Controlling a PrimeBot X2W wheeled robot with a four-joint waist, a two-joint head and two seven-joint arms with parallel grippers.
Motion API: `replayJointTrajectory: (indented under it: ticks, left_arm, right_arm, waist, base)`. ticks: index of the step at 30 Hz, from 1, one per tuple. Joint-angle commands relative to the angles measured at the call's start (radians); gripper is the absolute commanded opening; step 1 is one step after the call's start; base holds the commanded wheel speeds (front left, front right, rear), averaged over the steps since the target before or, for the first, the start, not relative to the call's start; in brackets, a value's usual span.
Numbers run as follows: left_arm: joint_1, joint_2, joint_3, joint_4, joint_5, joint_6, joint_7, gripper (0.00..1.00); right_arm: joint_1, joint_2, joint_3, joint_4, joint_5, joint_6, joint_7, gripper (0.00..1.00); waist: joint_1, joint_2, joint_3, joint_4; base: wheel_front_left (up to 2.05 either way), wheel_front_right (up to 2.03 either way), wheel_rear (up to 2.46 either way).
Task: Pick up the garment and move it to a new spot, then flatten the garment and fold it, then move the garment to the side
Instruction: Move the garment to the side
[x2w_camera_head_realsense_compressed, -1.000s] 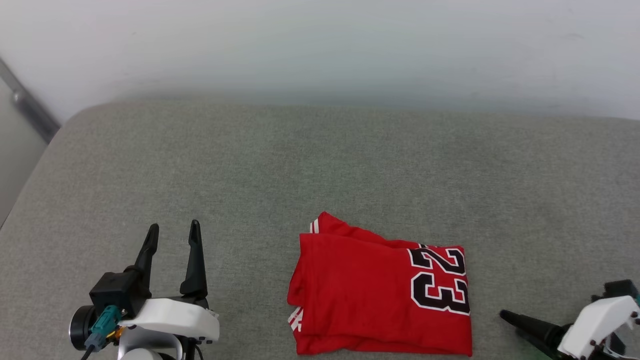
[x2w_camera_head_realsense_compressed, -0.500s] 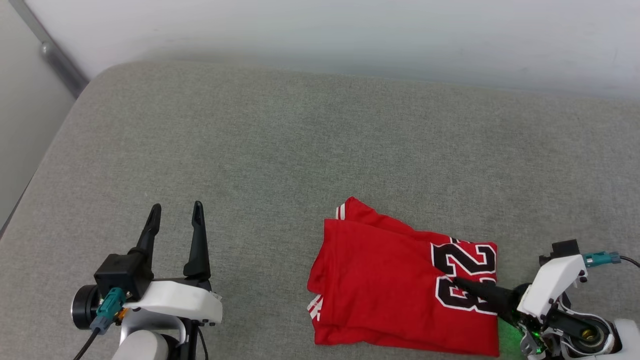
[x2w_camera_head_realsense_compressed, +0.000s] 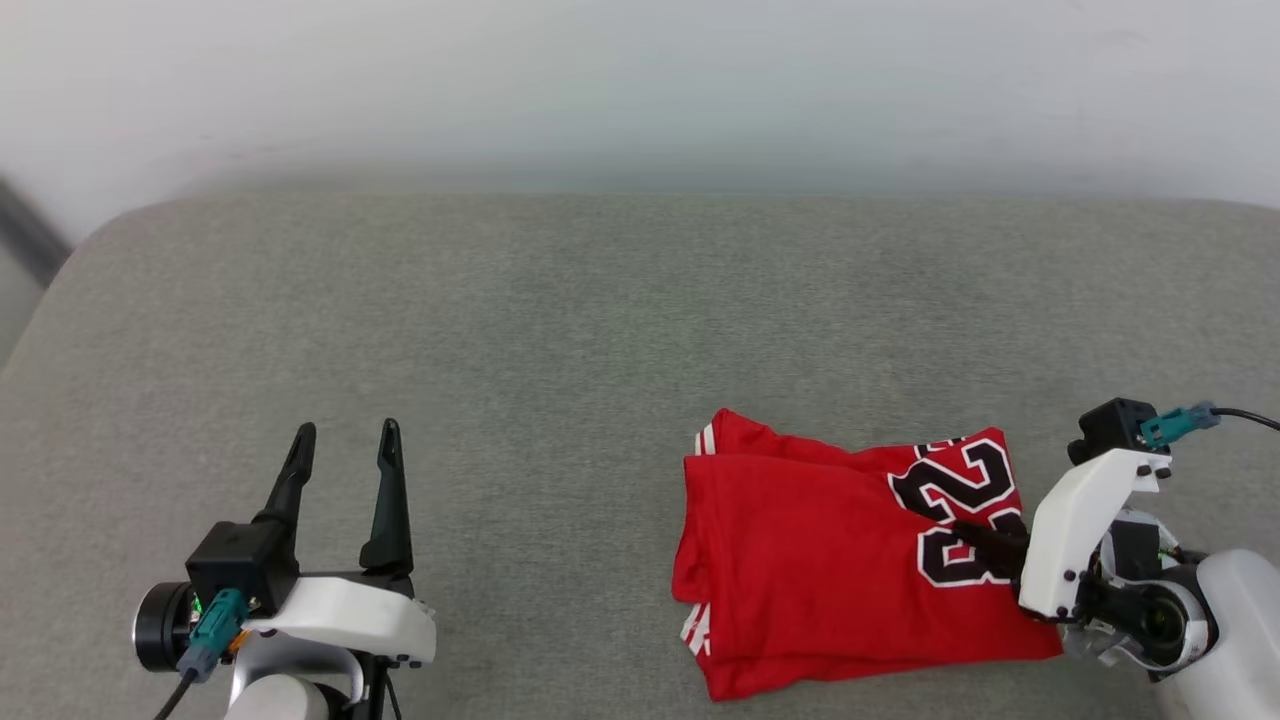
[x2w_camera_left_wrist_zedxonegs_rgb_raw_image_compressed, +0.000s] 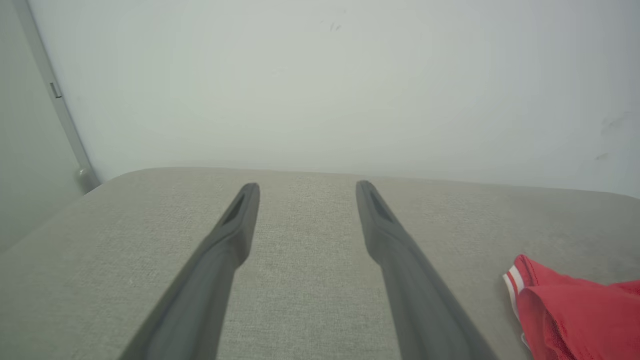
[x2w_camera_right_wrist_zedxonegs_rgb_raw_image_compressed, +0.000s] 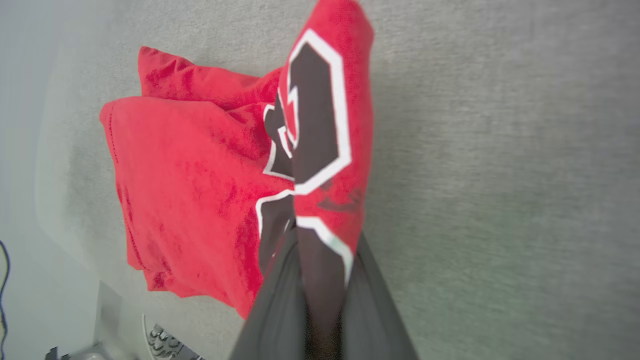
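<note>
Right wrist view, right tool (x2w_camera_right_wrist_zedxonegs_rgb_raw_image_compressed: 314, 260) clamping garment (x2w_camera_right_wrist_zedxonegs_rgb_raw_image_compressed: 190, 170)

1 garment (x2w_camera_head_realsense_compressed: 800, 540); 2 end effectors: L (x2w_camera_head_realsense_compressed: 347, 430), R (x2w_camera_head_realsense_compressed: 958, 528).

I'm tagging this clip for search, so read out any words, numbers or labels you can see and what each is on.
"23": black, white-outlined, on the red garment, partly crossed by the right gripper.
Small dark mark beside the numeral, right wrist view: too blurred to read.

The left claw (x2w_camera_left_wrist_zedxonegs_rgb_raw_image_compressed: 307, 186) gapes above a grey cushion (x2w_camera_left_wrist_zedxonegs_rgb_raw_image_compressed: 300, 280), garment (x2w_camera_left_wrist_zedxonegs_rgb_raw_image_compressed: 575, 315) at right edge.
</note>
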Motion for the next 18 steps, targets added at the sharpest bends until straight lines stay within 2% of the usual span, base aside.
replayJointTrajectory:
  ticks: [1,7,13,18]
  left_arm:
    - [0.003,0.0,-0.001,-0.003,0.005,-0.002,-0.002,1.0]
    - [-0.023,-0.003,-0.025,-0.02,0.019,-0.012,-0.001,1.0]
    - [-0.065,-0.002,-0.045,-0.032,0.024,-0.028,0.005,1.0]
    - [-0.128,0.016,-0.07,-0.052,0.045,-0.046,0.04,1.0]
  right_arm:
    - [-0.014,-0.01,0.009,0.007,-0.012,0.0,-0.007,0.0]
    - [-0.084,-0.074,0.063,0.058,-0.112,-0.001,-0.064,0.0]
    - [-0.153,-0.11,0.072,0.127,-0.141,0.0,-0.121,0.0]
    - [-0.221,-0.122,0.057,0.201,-0.143,0.0,-0.202,0.0]
  waist:
    - [-0.0001,0.0,-0.01,-0.056]
    - [-0.0001,0.0,0.024,-0.194]
    - [-0.0001,0.0,0.092,-0.337]
    - [-0.0001,0.0,0.166,-0.406]
  base:
    - [0.0,0.0,0.0]
    - [0.0,0.0,0.0]
    - [0.0,0.0,0.0]
    - [0.0,0.0,0.0]
